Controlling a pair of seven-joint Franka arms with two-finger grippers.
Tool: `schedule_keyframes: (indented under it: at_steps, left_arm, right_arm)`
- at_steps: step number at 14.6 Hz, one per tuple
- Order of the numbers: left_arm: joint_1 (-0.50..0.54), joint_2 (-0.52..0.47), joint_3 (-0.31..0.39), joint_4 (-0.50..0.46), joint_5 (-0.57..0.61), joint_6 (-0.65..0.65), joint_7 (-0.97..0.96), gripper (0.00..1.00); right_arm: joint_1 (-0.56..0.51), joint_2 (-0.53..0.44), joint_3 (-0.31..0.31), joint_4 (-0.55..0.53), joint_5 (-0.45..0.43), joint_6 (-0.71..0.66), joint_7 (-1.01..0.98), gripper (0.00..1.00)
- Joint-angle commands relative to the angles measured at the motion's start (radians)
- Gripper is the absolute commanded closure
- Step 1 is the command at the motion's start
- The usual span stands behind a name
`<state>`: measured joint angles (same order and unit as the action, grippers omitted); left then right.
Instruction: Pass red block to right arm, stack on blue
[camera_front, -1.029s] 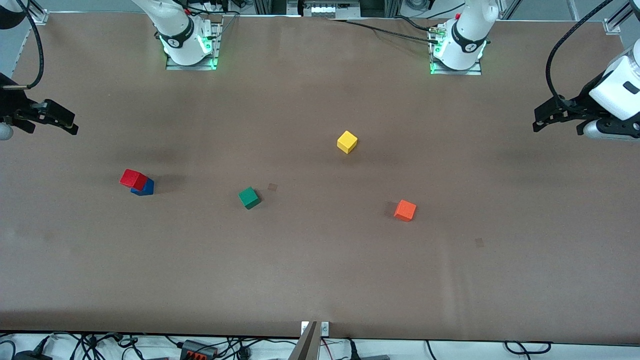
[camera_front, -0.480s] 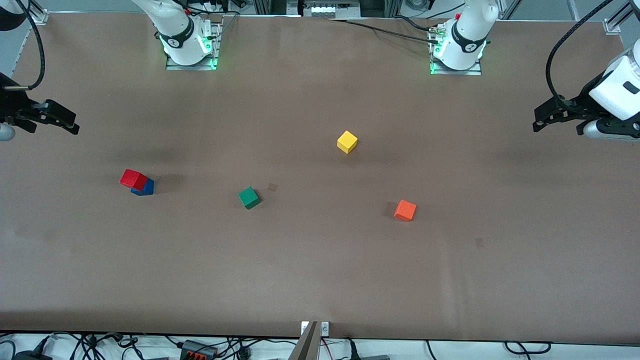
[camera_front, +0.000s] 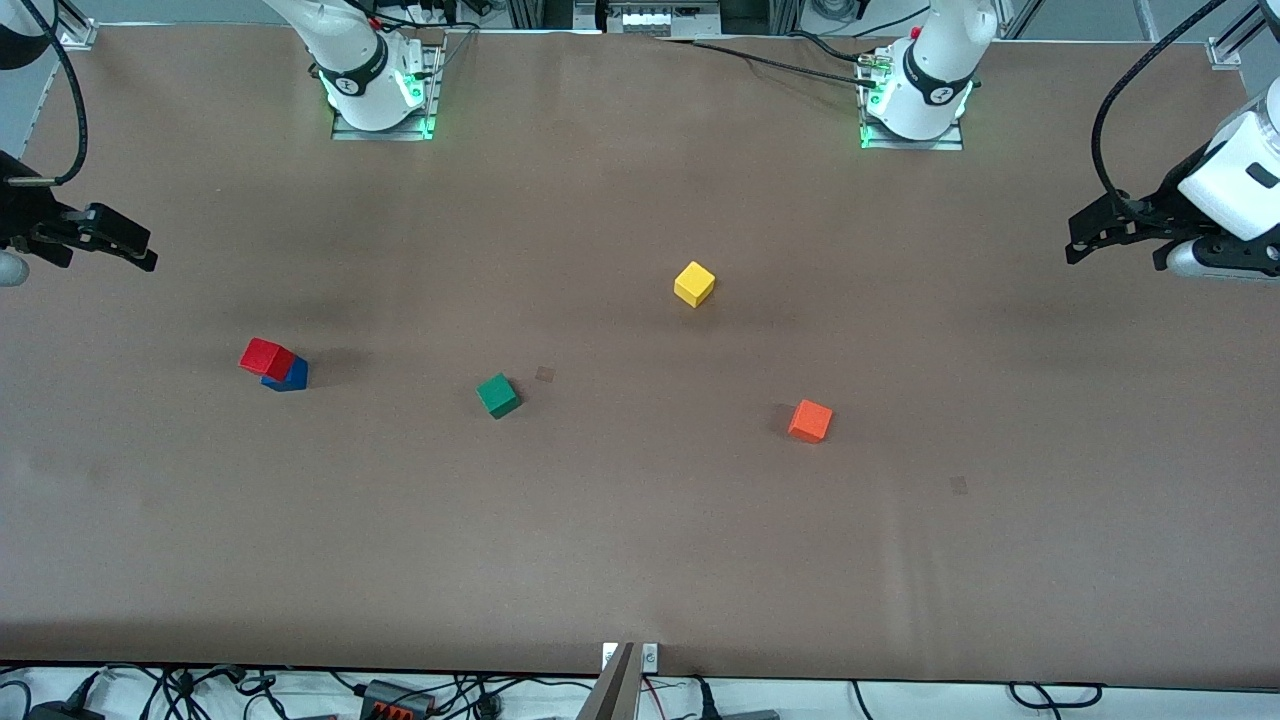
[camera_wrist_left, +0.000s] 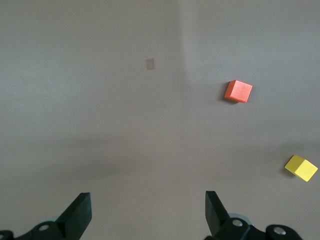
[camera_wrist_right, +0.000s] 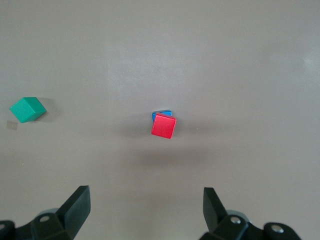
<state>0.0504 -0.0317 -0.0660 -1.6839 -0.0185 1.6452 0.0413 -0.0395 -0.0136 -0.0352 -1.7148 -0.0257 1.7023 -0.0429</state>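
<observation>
The red block (camera_front: 266, 357) sits on top of the blue block (camera_front: 291, 376), a little askew so one blue edge shows, toward my right arm's end of the table (camera_front: 640, 560). My right gripper (camera_wrist_right: 145, 210) hangs in the air over that end, fingers spread wide and holding nothing, with the stack in sight below it. My left gripper (camera_wrist_left: 147, 215) waits up over the other end, just as wide open and empty. Between the two ends lie the green block (camera_front: 497, 395), the yellow block (camera_front: 694, 284) and the orange block (camera_front: 810, 421), each well apart from the others.
</observation>
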Motion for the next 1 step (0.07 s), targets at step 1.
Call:
schedule_keyframes:
  at_steps: [1]
  left_arm:
    - [0.002, 0.015, -0.001, 0.030, 0.012, -0.013, 0.009, 0.00]
  right_arm:
    - [-0.003, -0.006, 0.004, 0.000, -0.014, -0.006, 0.012, 0.00]
